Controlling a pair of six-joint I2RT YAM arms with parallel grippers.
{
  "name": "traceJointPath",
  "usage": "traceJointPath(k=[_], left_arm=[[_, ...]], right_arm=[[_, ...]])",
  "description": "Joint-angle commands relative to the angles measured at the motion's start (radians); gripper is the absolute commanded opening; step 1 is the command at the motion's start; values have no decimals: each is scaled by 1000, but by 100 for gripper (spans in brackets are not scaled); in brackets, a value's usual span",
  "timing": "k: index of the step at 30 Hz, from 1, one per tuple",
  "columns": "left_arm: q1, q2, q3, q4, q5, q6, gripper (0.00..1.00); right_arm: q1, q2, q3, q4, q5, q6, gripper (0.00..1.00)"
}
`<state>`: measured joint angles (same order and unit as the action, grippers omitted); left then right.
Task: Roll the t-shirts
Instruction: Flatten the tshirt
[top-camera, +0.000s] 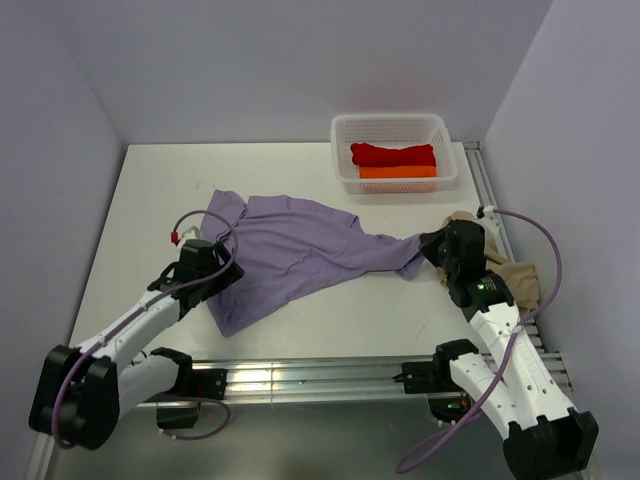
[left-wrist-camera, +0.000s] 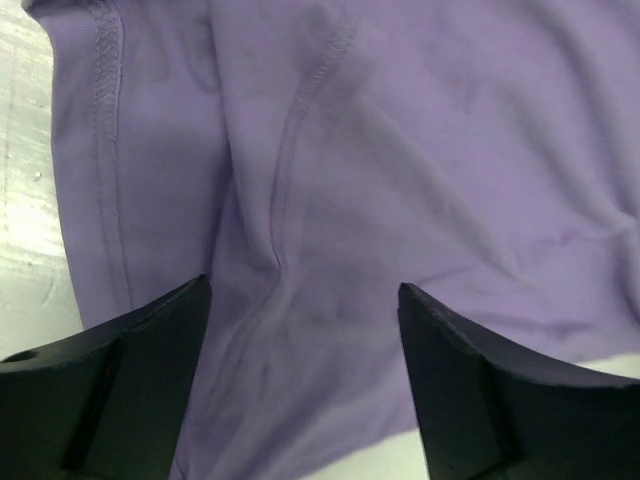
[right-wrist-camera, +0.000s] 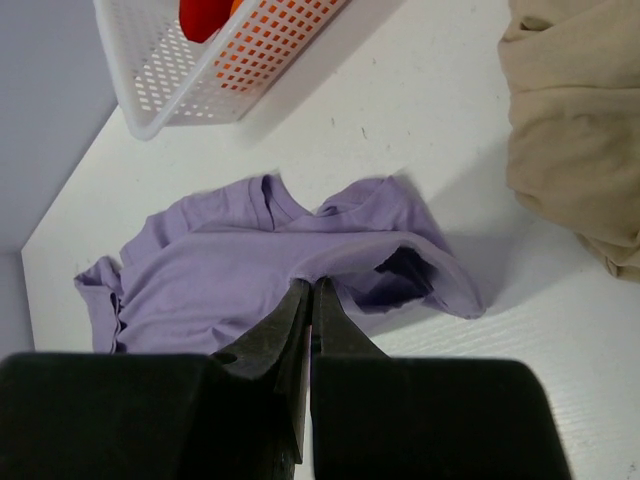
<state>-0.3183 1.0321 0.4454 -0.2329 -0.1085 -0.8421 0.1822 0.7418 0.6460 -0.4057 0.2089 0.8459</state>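
Your right gripper (right-wrist-camera: 310, 290) clamps the purple shirt (top-camera: 300, 250), left gripper (left-wrist-camera: 305, 290) gapes over it; tug now and you'll bunch it.

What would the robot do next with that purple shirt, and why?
Probably lower the left gripper and close it on the purple shirt beneath. It stands open over the cloth, while the right gripper is shut on the shirt's other end. Holding both ends would let the arms pull the wrinkled shirt flat.

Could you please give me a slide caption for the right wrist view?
Right gripper pinching the lavender t-shirt on the white table, mesh basket behind, beige t-shirt at right.
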Motion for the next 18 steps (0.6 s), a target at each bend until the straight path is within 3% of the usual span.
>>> traceJointPath(k=[1, 7, 10, 11, 18], left_arm=[[1, 113, 70, 118, -60, 46, 79], [8, 316, 191, 125, -109, 49, 65], [54, 413, 222, 191, -7, 49, 34], [102, 480, 245, 223, 74, 49, 3], [235, 779, 445, 244, 101, 74, 0]], right_arm=[[-7, -7, 34, 47, 10, -21, 0], [-7, 5, 7, 82, -35, -5, 0], [-7, 14, -3, 94, -42, 12, 0], [-7, 14, -12, 105, -42, 13, 0], [-7, 86, -22, 137, -11, 24, 0]])
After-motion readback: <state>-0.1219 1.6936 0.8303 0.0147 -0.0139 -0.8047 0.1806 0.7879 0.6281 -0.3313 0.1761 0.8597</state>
